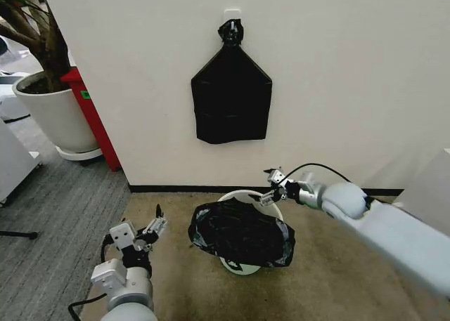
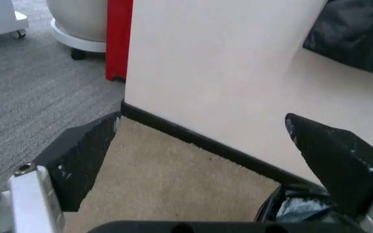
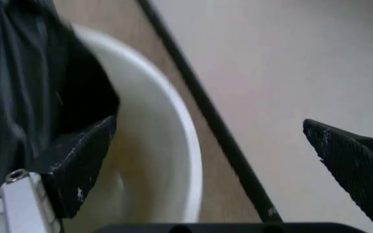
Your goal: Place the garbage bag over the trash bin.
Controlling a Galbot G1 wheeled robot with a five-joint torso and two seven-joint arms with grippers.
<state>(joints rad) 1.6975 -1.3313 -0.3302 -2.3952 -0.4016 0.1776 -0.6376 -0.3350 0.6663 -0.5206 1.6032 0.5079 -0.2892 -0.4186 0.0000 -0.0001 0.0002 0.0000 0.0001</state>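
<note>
Beige carpet (image 1: 337, 286) runs up to a white wall (image 1: 351, 68) with a dark baseboard. At centre frame in the head view, the right gripper (image 1: 269, 188) hangs with its fingers spread apart and empty, just above the far rim of the small round white plastic trash bin (image 1: 239, 194). Its wrist view shows one fingertip (image 3: 83, 165) over the bin's pale inside. Over the bin's near side lies the thin, crinkled black plastic garbage bag (image 1: 242, 233), rumpled and covering most of the mouth. At lower left, the left gripper (image 1: 156, 224) is held apart from the bag, fingers open and empty. Higher on the wall hangs a flat black bag bundle (image 1: 230, 100) with a knotted top.
</note>
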